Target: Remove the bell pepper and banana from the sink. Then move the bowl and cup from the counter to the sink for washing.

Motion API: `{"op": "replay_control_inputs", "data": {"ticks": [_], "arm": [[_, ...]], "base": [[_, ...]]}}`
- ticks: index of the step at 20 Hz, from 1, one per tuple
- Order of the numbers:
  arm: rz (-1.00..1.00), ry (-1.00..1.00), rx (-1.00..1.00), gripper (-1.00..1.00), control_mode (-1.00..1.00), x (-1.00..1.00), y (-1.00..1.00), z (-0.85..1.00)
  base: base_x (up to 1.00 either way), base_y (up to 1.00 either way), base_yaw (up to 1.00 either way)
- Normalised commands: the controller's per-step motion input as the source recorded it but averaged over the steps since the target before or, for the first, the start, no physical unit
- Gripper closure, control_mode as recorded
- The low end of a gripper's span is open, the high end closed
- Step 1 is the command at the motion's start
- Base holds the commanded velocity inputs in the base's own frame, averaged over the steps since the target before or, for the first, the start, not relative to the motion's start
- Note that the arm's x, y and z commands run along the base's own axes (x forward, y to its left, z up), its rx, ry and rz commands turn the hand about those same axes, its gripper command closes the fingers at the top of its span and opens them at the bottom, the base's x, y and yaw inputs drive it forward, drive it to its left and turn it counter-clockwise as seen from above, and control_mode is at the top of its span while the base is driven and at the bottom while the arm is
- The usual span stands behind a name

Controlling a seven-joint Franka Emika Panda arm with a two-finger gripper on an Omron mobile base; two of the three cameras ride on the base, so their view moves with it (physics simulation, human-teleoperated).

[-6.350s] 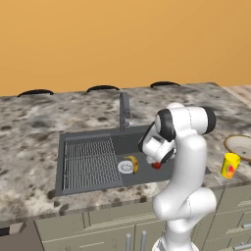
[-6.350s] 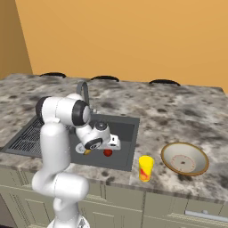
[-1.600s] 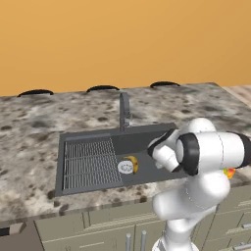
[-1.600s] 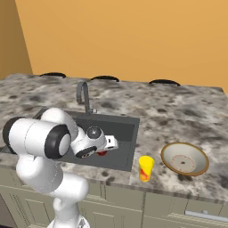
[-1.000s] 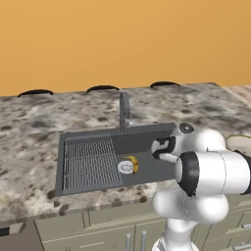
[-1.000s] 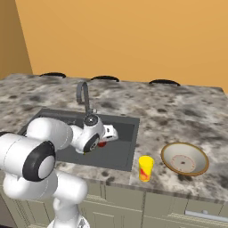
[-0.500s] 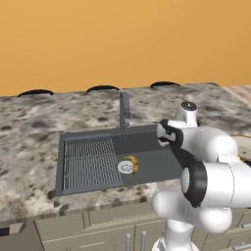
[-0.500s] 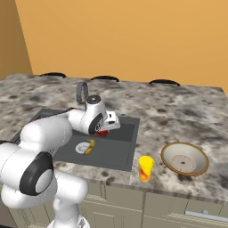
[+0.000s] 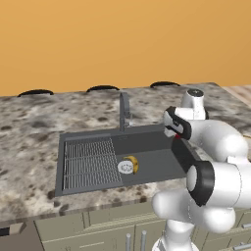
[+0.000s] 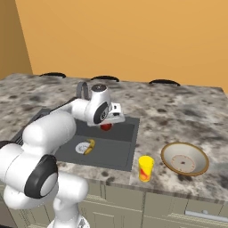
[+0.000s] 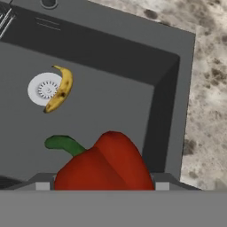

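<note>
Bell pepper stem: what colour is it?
Green, on the red bell pepper; clearest in the hand view.

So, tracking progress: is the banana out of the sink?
No. The banana lies on the sink floor, overlapping the drain.

Speckled granite counter [image 10: 178, 109] carries the dark sink [image 9: 147, 139]; right of the sink on the counter stand the yellow cup [image 10: 145, 168] and, beyond it, the beige bowl [image 10: 185, 159]

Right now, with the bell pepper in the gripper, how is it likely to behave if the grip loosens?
The bell pepper looks glossy and rounded, so it may slip between the fingers. It hangs above the sink, so it would probably fall in and roll.
</note>
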Motion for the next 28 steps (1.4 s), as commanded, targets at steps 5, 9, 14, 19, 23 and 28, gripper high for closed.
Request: {"op": "replay_control_inputs", "data": {"ticks": [5, 9, 14, 19, 23, 28], "arm": [[-0.08, 0.16, 0.00, 1.00, -1.00, 0.13, -0.29, 0.23], [-0.04, 0.11, 0.00, 1.00, -1.00, 0.10, -0.35, 0.11], [-0.01, 0.09, 0.00, 1.00, -1.00, 0.17, -0.37, 0.01], [0.00, 0.02, 0.00, 1.00, -1.00, 0.15, -0.40, -0.03], [0.00, 0.00, 0.00, 1.00, -1.00, 0.17, -0.41, -0.10], [0.00, 0.00, 0.00, 1.00, -1.00, 0.19, -0.41, -0.11]], "base": [[0.00, 0.00, 0.00], [0.00, 0.00, 0.00], [0.00, 0.00, 0.00], [0.00, 0.00, 0.00], [0.00, 0.00, 0.00], [0.00, 0.00, 0.00]]}}
